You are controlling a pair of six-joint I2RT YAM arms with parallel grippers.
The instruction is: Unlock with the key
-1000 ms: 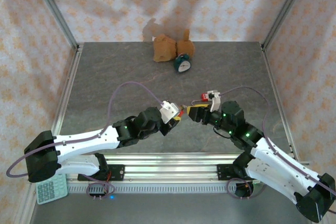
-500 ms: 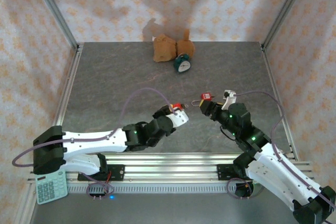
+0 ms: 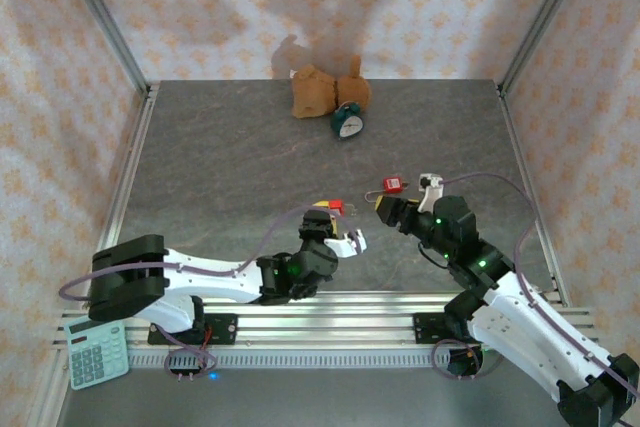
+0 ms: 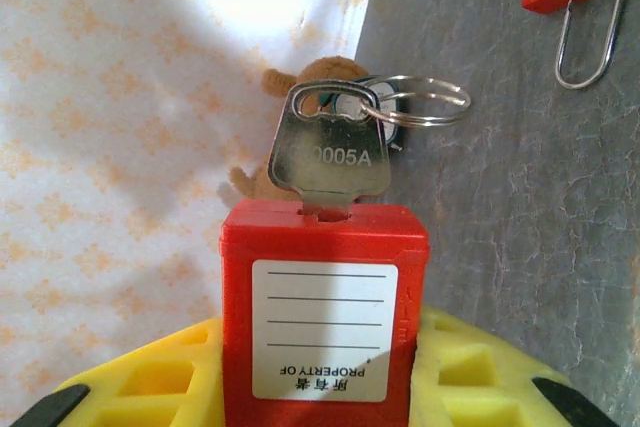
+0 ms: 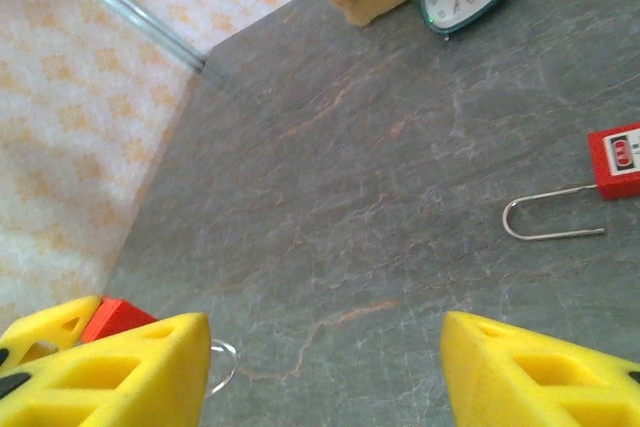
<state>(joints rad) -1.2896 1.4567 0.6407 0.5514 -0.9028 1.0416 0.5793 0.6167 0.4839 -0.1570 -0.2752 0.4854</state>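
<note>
My left gripper [image 4: 322, 372] is shut on a red padlock body [image 4: 325, 277] with a white label, squeezed between its yellow pads [image 4: 470, 372]. A silver key [image 4: 330, 162] stands in the lock's top, with a key ring [image 4: 415, 102] through its head. The held lock's shackle is hidden. From above, this left gripper [image 3: 326, 215] hovers near the table's front middle. My right gripper [image 5: 325, 357] is open, holds nothing, and sits just right of it [image 3: 385, 207]. A second red padlock [image 5: 620, 162] with a wire shackle [image 5: 550, 219] lies on the table beyond it [image 3: 393, 185].
A brown plush toy [image 3: 320, 92] and a teal alarm clock [image 3: 347, 122] sit at the back of the table. A calculator [image 3: 98, 357] lies off the near left corner. Metal rails [image 3: 330, 312] run along the front edge, and patterned walls enclose the sides.
The grippers met at the held lock a second ago. The right gripper has since opened and drawn back to the right. The left arm has turned its wrist, still holding the lock and key.
</note>
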